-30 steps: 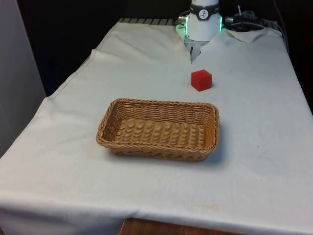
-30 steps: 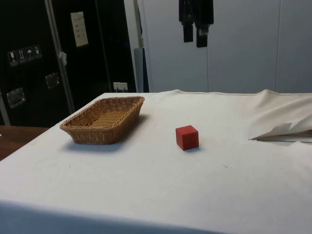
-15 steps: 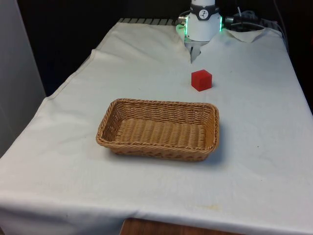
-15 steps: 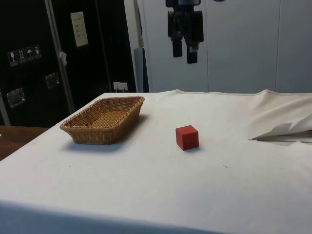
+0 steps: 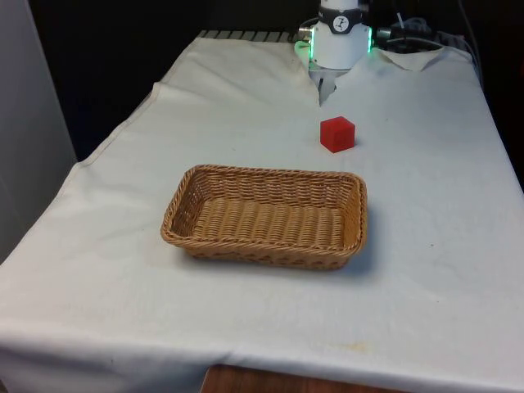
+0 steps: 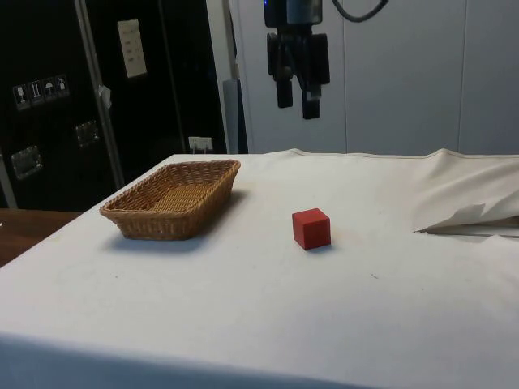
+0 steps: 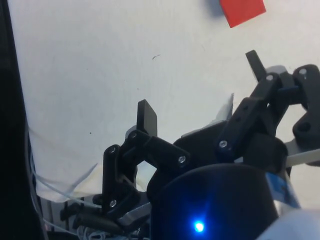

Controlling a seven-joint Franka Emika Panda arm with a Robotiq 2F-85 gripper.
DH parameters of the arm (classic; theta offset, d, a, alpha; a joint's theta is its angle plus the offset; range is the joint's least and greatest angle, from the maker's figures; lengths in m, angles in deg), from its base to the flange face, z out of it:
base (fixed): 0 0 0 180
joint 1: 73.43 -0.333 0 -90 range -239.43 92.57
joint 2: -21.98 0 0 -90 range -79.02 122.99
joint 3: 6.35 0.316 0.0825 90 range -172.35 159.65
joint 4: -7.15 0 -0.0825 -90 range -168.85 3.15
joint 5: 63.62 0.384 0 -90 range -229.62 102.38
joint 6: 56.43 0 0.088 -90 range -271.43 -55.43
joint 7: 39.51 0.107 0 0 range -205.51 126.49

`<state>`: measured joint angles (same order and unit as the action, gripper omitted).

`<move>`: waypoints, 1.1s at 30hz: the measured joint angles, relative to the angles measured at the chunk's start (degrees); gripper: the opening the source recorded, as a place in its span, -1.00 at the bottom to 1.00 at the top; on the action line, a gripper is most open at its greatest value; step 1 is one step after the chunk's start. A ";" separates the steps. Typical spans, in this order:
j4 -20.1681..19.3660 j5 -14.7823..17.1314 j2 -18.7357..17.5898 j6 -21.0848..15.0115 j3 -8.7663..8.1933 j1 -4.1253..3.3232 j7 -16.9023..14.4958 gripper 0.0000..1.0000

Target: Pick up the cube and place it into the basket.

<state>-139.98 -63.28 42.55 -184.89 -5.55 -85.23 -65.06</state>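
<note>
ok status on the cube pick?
End effector open, high above table. Red cube on cloth, untouched. Basket empty. Nothing in the way.

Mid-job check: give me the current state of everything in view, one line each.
cube: resting on the cloth, beside the basket, not gripped.
basket: upright on the cloth, nothing inside.
gripper: open, holding nothing, high above the table.
cloth: spread over the table, rumpled at the robot's end.

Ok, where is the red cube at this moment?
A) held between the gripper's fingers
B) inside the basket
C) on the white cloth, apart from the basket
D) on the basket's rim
C: the red cube sits on the white cloth beside the basket, with the open gripper high above it.
</note>
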 measured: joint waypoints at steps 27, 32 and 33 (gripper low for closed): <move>-2.23 0.63 -4.30 -6.65 -0.06 0.00 -1.55 1.00; -2.98 0.63 -5.39 -8.82 -0.06 0.00 -1.55 1.00; -3.09 0.63 -5.67 -9.28 -0.06 0.00 -1.55 1.00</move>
<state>-143.08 -62.65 36.88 -194.17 -5.61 -85.23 -66.61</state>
